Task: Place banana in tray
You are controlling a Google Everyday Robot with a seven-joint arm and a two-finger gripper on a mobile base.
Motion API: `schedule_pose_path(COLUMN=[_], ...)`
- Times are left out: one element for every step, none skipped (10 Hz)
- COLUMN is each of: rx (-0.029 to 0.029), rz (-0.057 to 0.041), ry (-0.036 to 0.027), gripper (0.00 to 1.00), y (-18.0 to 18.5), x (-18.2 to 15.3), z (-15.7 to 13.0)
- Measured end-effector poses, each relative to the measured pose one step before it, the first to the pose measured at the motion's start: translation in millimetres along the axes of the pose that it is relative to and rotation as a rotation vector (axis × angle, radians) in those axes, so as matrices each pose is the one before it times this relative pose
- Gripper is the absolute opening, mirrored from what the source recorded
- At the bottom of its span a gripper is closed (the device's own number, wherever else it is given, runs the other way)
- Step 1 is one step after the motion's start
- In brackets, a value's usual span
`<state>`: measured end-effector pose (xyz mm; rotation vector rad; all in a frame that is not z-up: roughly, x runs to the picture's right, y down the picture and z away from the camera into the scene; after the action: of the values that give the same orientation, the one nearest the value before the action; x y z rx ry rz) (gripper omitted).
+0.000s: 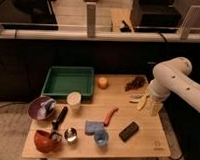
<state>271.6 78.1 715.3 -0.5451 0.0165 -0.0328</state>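
The pale yellow banana [140,100] lies on the wooden table [141,141] near its right edge. The green tray [68,82] sits at the table's back left and has nothing in it. My gripper [155,108] hangs from the white arm [171,77] just to the right of the banana, well above the table. It does not touch the banana.
A round orange fruit [102,82] and dark grapes [136,82] lie at the back. An orange-red vegetable [110,115], black block [129,131], blue sponge [93,126], blue cup [101,139], white cup [73,100], purple bowl [41,107] and red bowl [45,140] fill the front.
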Motion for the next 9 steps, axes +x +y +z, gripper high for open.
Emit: schedule_pose_path(rx=[0.00076, 0.00172, 0.00229, 0.00037, 0.00162, 0.00143, 0.00052, 0.00376, 0.00134], rz=[-0.00952, -0.00814, -0.01274, -0.00699, -0.00702, -0.01087, -0.00114, -0.00824, -0.01336], ry=[0.00071, -0.00094, 0.00455, 0.00341, 0.00377, -0.00258, 0.00246, 0.00327, 0.00419], gripper=[0.8, 0.8, 0.8, 0.8, 0.8, 0.8, 0.8, 0.8, 0.8], y=[-5.28, -6.67, -9.63, -6.55, -5.27, -3.33, -0.16, -5.65, -6.73], x=[-3.63, -4.8, -1.82, 1.46, 1.16, -2.4, 0.16, -3.92, -2.06], z=[0.81, 1.1, 1.62, 1.87, 1.11, 0.98, 2.15, 1.02, 1.89])
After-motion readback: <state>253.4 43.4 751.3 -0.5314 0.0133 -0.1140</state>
